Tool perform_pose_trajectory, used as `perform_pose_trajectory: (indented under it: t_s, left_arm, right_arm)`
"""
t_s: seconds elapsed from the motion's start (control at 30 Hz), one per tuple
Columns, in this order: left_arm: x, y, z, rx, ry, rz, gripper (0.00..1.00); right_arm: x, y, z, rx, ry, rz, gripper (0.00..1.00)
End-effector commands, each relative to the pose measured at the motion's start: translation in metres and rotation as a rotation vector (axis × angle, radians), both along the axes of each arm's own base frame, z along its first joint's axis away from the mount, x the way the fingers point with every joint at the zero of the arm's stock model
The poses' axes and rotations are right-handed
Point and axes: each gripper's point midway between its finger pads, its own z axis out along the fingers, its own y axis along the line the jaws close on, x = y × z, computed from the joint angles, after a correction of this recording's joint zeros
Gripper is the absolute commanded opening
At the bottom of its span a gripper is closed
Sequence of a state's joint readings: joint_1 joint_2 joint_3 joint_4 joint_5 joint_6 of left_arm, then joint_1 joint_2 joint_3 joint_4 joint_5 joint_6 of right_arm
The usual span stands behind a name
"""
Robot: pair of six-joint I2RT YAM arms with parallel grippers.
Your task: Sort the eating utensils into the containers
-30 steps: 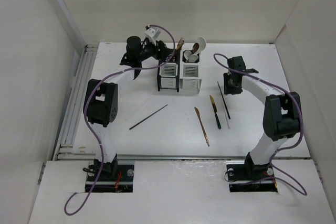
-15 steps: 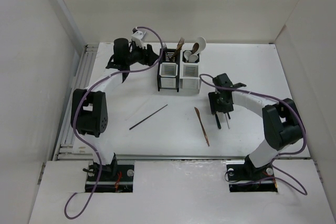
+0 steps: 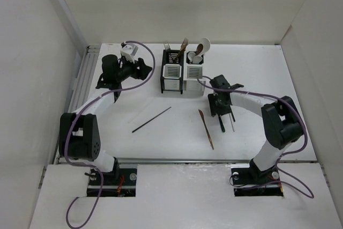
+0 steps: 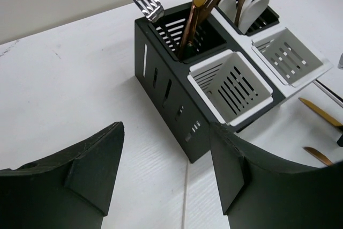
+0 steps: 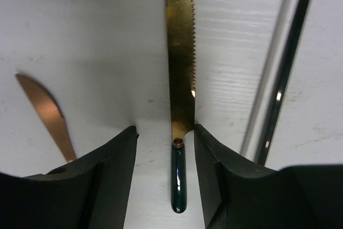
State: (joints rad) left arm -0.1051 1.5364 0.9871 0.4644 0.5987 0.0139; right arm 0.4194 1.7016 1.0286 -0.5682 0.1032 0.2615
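One dark-handled knife [image 5: 179, 52] between the jaws of the released right gripper [image 5: 165, 132], long axis 12-to-6, handle at 6. Lies on the worktop [image 3: 161, 138] at 5 o'clock from the containers [image 3: 172, 72]. Left gripper [image 4: 166, 148] released, empty, farther off.

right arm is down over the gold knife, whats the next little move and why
Probably close the right end effector on the gold-bladed knife with the dark green handle. Its fingers straddle the knife where blade meets handle, low at the white table, and a gap shows on one side, so nothing looks gripped yet. A lift should wait until they pinch.
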Motion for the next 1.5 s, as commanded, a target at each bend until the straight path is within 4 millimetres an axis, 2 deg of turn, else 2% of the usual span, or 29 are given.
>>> perform_pose_trajectory:
  t_s: [0.0, 0.17, 0.37, 0.4, 0.43, 0.53, 0.57, 0.63, 0.7, 0.77, 0.87, 1.03, 1.07, 1.13, 1.17, 1.23, 1.27, 1.3, 1.37, 1.47]
  left_arm:
    - [-0.011, 0.002, 0.031, -0.022, -0.103, -0.002, 0.61]
    - [-0.021, 0.007, 0.024, -0.020, -0.078, 0.008, 0.61]
    - [-0.026, 0.007, 0.024, -0.020, -0.080, 0.008, 0.61]
    - [-0.026, 0.007, 0.024, -0.020, -0.080, 0.008, 0.61]
    - [-0.027, 0.008, 0.019, -0.012, -0.075, 0.006, 0.61]
    - [-0.028, 0.008, 0.022, -0.012, -0.084, 0.006, 0.61]
    - [-0.029, 0.008, 0.018, -0.005, -0.080, 0.005, 0.61]
    - [-0.029, 0.008, 0.018, -0.004, -0.080, 0.005, 0.61]
    - [-0.029, 0.008, 0.018, -0.004, -0.080, 0.005, 0.61]
    - [-0.029, 0.008, 0.018, -0.004, -0.080, 0.005, 0.61]
    - [-0.028, 0.008, 0.014, -0.003, -0.070, 0.005, 0.61]
    - [-0.021, 0.009, 0.016, -0.002, -0.073, 0.014, 0.61]
    - [-0.018, 0.009, 0.016, -0.002, -0.071, 0.014, 0.61]
    - [-0.014, 0.010, 0.016, 0.007, -0.077, 0.023, 0.61]
    - [-0.011, 0.010, 0.018, 0.007, -0.082, 0.023, 0.61]
    - [-0.009, 0.010, 0.016, 0.009, -0.062, 0.023, 0.61]
    - [-0.007, 0.010, 0.022, 0.017, -0.083, 0.021, 0.61]
    - [-0.006, 0.010, 0.015, 0.028, -0.068, 0.019, 0.61]
    - [-0.002, 0.010, 0.019, 0.034, -0.078, 0.018, 0.61]
    - [0.003, 0.010, 0.026, 0.041, -0.093, 0.016, 0.61]
  right_arm:
    - [-0.016, 0.006, -0.008, -0.014, 0.032, 0.007, 0.52]
    - [-0.040, -0.006, -0.012, -0.038, 0.082, -0.033, 0.49]
    - [-0.055, -0.003, -0.014, -0.033, 0.119, -0.062, 0.43]
    - [-0.055, -0.003, -0.015, -0.030, 0.119, -0.071, 0.40]
    - [-0.053, -0.001, -0.014, -0.026, 0.111, -0.071, 0.30]
    - [-0.045, -0.003, -0.012, -0.039, 0.077, -0.088, 0.05]
    - [-0.047, -0.004, -0.012, -0.042, 0.087, -0.098, 0.00]
    - [-0.044, -0.004, -0.011, -0.049, 0.081, -0.101, 0.00]
    - [-0.040, -0.003, -0.003, -0.040, 0.059, -0.089, 0.00]
    - [-0.025, -0.003, 0.018, -0.037, -0.024, -0.092, 0.00]
    - [0.006, -0.007, 0.078, -0.022, -0.244, -0.129, 0.00]
    - [0.074, 0.000, 0.229, 0.101, -0.759, -0.163, 0.00]
    - [0.082, 0.001, 0.242, 0.096, -0.820, -0.145, 0.00]
    - [0.096, 0.006, 0.282, 0.130, -0.969, -0.137, 0.00]
    - [0.110, 0.016, 0.303, 0.152, -1.073, -0.116, 0.00]
    - [0.127, 0.033, 0.330, 0.197, -1.161, -0.059, 0.00]
    - [0.142, 0.049, 0.324, 0.194, -1.169, -0.019, 0.00]
    - [0.151, 0.057, 0.325, 0.202, -1.173, 0.004, 0.00]
    - [0.171, 0.083, 0.323, 0.256, -1.180, 0.065, 0.00]
    - [0.183, 0.102, 0.318, 0.296, -1.205, 0.097, 0.00]
